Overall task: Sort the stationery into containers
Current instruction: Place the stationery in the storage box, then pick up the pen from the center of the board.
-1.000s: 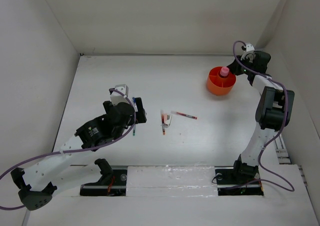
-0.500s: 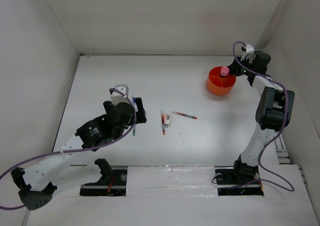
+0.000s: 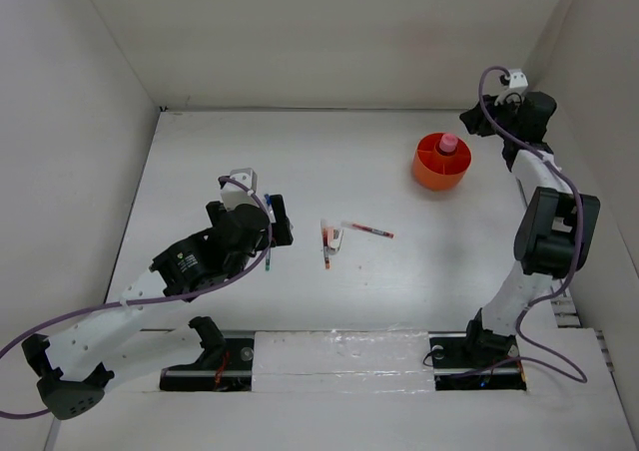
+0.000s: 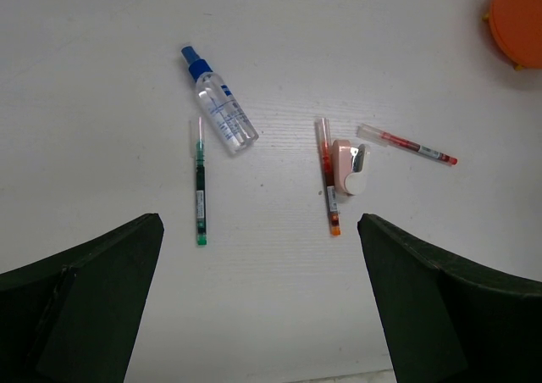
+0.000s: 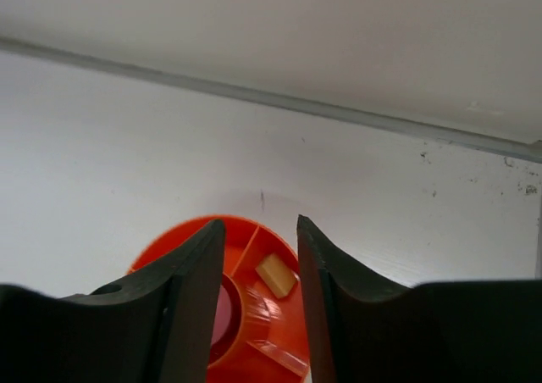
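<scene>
Orange tub (image 3: 441,162) in the upper right of the top view, pink-capped tube (image 3: 448,144) standing in it, beige eraser (image 5: 276,274) in a neighbouring compartment.
At frame centre on the counter (image 3: 399,271): red pen (image 4: 328,175) with white piece (image 4: 351,168) just beside it, second red pen (image 4: 406,144) right of them, green pen (image 4: 200,184) and blue-capped tube (image 4: 220,112) to the left. Left tool (image 4: 258,230) spread wide, empty. Right tool (image 5: 258,230) above the tub, narrow gap, gripping nothing.

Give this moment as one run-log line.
left pincer open | right pincer open near orange tub | in tub: pink-capped tube, eraser | on table: green pen, two red pens, blue-capped tube, white piece
</scene>
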